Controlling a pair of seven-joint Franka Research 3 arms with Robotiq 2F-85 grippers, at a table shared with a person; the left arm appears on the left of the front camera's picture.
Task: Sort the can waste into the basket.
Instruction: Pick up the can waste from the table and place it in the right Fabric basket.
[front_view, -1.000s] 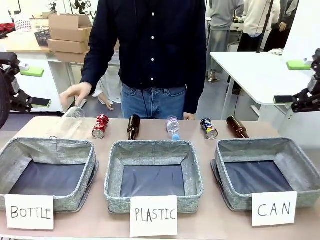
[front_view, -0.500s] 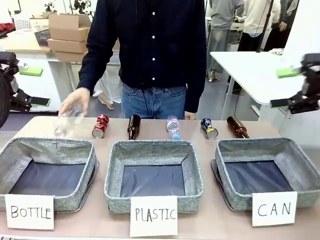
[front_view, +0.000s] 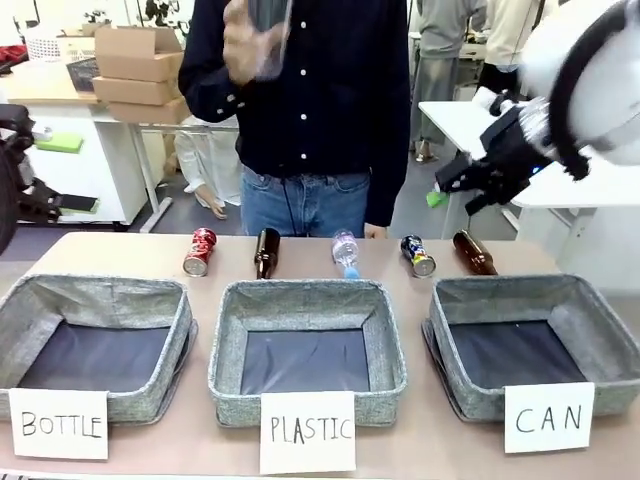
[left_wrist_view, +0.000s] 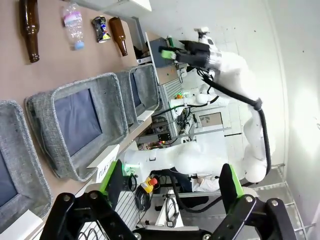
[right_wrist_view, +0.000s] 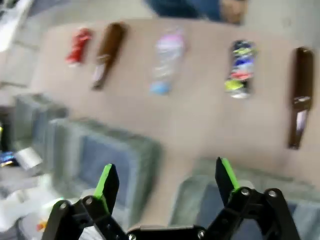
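Grey woven bins sit in a row along the near edge of the table (front_view: 130, 262) in the front view, and the CAN basket (front_view: 510, 291) is the right-hand one, with nothing in it. Both cans lie on the far strip of tabletop, outside any bin. The red can (front_view: 200, 251) is behind the BOTTLE basket (front_view: 95, 292), and the dark blue can (front_view: 418, 256) is just behind the left corner of the CAN basket. Two brown bottles (front_view: 266, 253) and a clear plastic bottle (front_view: 345, 254) lie in the same line. The person's hand (front_view: 250, 45) is raised to chest height, gripping something clear. The right gripper (front_view: 455, 190) hangs in the air above the dark blue can, well clear of it.

From the left wrist, the left gripper (left_wrist_view: 170, 185) has its green-padded fingers spread wide with nothing between them, high off to the side of the table.

From the right wrist, though blurred, the fingers are parted and bare, looking down on the row of cans and bottles, with the dark blue can up right of centre.
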